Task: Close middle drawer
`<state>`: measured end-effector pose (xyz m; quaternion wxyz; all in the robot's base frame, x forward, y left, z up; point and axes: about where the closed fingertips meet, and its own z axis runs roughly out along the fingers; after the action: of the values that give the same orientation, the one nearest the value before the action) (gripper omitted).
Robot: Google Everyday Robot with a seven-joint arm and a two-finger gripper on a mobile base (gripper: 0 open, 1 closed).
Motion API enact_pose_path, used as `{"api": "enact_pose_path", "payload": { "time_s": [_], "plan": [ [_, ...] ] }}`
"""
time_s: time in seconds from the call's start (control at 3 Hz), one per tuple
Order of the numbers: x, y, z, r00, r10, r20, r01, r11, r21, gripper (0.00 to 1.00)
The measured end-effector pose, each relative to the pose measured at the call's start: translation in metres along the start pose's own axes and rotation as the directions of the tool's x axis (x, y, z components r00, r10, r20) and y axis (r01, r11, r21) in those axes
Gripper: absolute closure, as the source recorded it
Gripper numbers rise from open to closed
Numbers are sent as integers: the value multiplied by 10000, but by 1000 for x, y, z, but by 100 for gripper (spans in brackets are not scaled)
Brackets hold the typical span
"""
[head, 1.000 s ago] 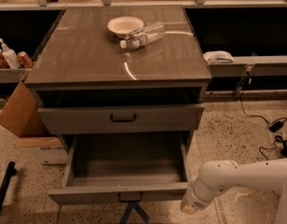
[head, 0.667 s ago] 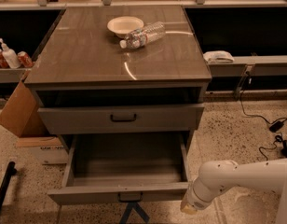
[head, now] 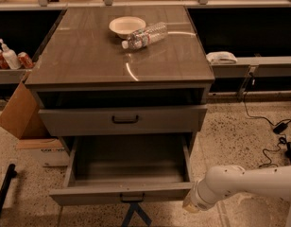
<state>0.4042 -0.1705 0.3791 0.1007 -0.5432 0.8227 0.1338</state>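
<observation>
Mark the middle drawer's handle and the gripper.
middle drawer handle (head: 132, 198): camera view, centre of the black bar.
gripper (head: 189, 205): camera view, arm's tip by the drawer's right front corner.

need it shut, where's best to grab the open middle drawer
Take the black bar handle centred on the front panel of the middle drawer, coming from the front: it is pulled out towards the camera. The gripper sits by its right corner.

My white arm comes in from the right edge, low down, and runs almost level toward the left. It dips slightly at the rounded wrist. My tool sits at its left end, pointing down and left.
</observation>
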Motion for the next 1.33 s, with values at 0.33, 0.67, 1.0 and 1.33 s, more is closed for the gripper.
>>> {"api": "enact_pose_path", "payload": {
  "time_s": [0.33,0.67,1.0,1.33],
  "plan": [
    [-11,-26,1,9967,102,803,-177,9955,933,100],
    [-22,-46,0,9893,50,1455,-266,9888,1471,100],
    [-42,-69,2,9766,-193,2141,-184,9848,1726,100],
    [-58,-85,1,9673,-471,2493,13,9836,1806,100]
  ]
}}
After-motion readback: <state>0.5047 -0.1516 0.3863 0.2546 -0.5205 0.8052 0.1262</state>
